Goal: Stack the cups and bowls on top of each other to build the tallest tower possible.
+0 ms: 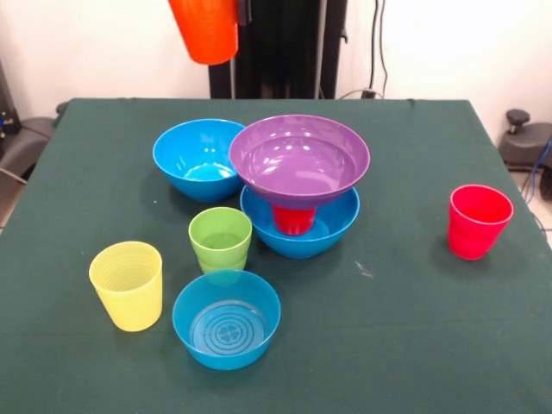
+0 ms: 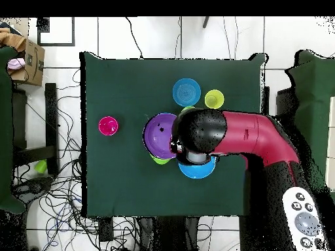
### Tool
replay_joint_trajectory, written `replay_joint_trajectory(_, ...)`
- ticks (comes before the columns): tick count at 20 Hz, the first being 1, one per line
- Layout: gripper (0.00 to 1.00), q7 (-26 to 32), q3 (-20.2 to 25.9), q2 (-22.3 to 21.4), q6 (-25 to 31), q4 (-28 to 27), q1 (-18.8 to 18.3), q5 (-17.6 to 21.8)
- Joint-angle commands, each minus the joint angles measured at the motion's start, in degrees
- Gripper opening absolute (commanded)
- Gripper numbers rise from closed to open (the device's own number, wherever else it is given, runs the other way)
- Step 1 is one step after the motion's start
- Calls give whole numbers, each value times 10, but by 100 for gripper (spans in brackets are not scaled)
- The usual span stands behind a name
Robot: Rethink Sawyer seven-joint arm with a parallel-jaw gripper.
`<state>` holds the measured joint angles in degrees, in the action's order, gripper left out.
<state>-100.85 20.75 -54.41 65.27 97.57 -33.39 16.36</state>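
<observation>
Orange cup (image 1: 205, 30) hangs high above the table, gripped by the unseen tool.

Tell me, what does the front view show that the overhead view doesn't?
Front only: a ribbed orange plastic cup hanging high, and a small red plastic cup beneath the wide glossy purple plastic bowl. Overhead only: the robot's red and black arm, seen from above. Both: that purple bowl and a ribbed yellow plastic cup.

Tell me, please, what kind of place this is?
Probably a robotics lab, not a home. A red and black robot arm reaches over a table with a dark green cloth, and loose black cables lie on the white tiled floor.
</observation>
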Motion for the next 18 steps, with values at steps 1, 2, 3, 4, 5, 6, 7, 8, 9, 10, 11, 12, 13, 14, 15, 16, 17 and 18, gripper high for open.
replay_joint_trajectory(1, 0, -105, -30, 32, -51, 55, 35, -9)
replay_joint_trajectory(2, 0, -114, -32, 33, -58, 57, 40, -11)
replay_joint_trajectory(3, 0, -117, -35, 31, -65, 63, 43, -12)
replay_joint_trajectory(4, 0, -123, -38, 31, -71, 65, 48, -13)
replay_joint_trajectory(5, 0, -128, -41, 32, -77, 67, 52, -14)
replay_joint_trajectory(6, 0, -137, -45, 34, -84, 67, 59, -13)
replay_joint_trajectory(7, 0, -142, -50, 33, -89, 68, 64, -12)
replay_joint_trajectory(8, 0, -160, -61, 32, -96, 65, 78, -1)
replay_joint_trajectory(9, 0, -169, -67, 31, -101, 64, 86, 5)
replay_joint_trajectory(10, 0, -180, -74, 32, -112, 66, 95, 9)
replay_joint_trajectory(11, 0, -183, -77, 32, -118, 70, 100, 6)
replay_joint_trajectory(12, 0, -186, -81, 32, -123, 74, 105, 3)
replay_joint_trajectory(13, 0, -189, -84, 32, -126, 76, 109, 2)
replay_joint_trajectory(14, 0, -192, -87, 31, -128, 78, 113, 0)
replay_joint_trajectory(15, 0, -194, -90, 32, -133, 79, 117, 0)
replay_joint_trajectory(16, 0, -198, -94, 36, -142, 81, 120, 3)
replay_joint_trajectory(17, 0, -199, -95, 42, -148, 80, 123, 3)
replay_joint_trajectory(18, 0, -199, -95, 47, -157, 83, 124, 3)
